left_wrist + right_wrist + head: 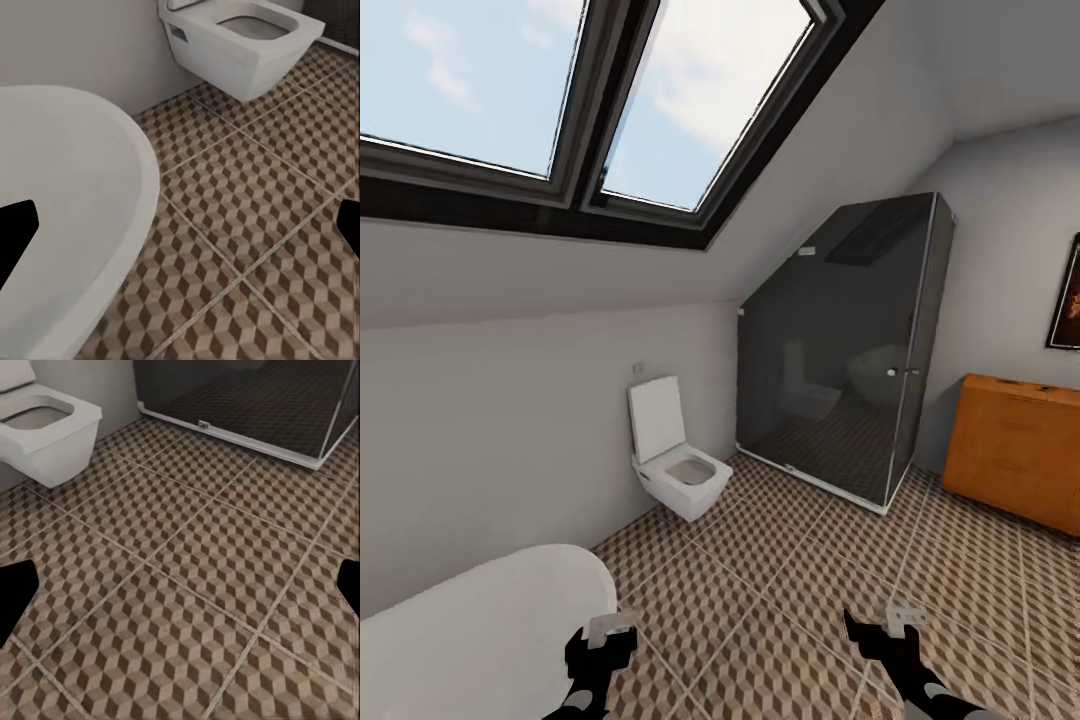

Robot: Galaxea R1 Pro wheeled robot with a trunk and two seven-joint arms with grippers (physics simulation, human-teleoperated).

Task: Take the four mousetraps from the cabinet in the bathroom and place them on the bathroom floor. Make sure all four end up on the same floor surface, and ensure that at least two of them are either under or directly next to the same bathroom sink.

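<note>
Mousetraps cannot be made out for certain at this range; 2 tiny dark specks sit on the flat top of the orange-brown cabinet (pixel 1015 440), which stands against the far wall at about 2 o'clock in the head view, and they may or may not be traps. That cabinet is well apart from both arms, across a wide stretch of the bathroom floor (pixel 790 600), with the dark glass shower enclosure (pixel 850 350) just to its left at about 1 o'clock. The right gripper (pixel 880 625) hangs low at about 5 o'clock and the left gripper (pixel 605 640) at about 7 o'clock, the latter close beside the curved white bathtub (pixel 470 630). Of the 2 arms, the right is plainly the nearer to the cabinet, which lies up and to the right of its jaws. Both pairs of jaws stand wide and hold nothing: each wrist view shows dark fingertips at opposite edges with bare cube-pattern tile between them, and the white bathtub too in the left one. The wall-hung toilet (pixel 678 470) sits at about 11 o'clock. My judgement is that the base must first turn and roll toward 2 o'clock before any reach makes sense, since the drawer fronts face the room and no arm could meet them from here.
</note>
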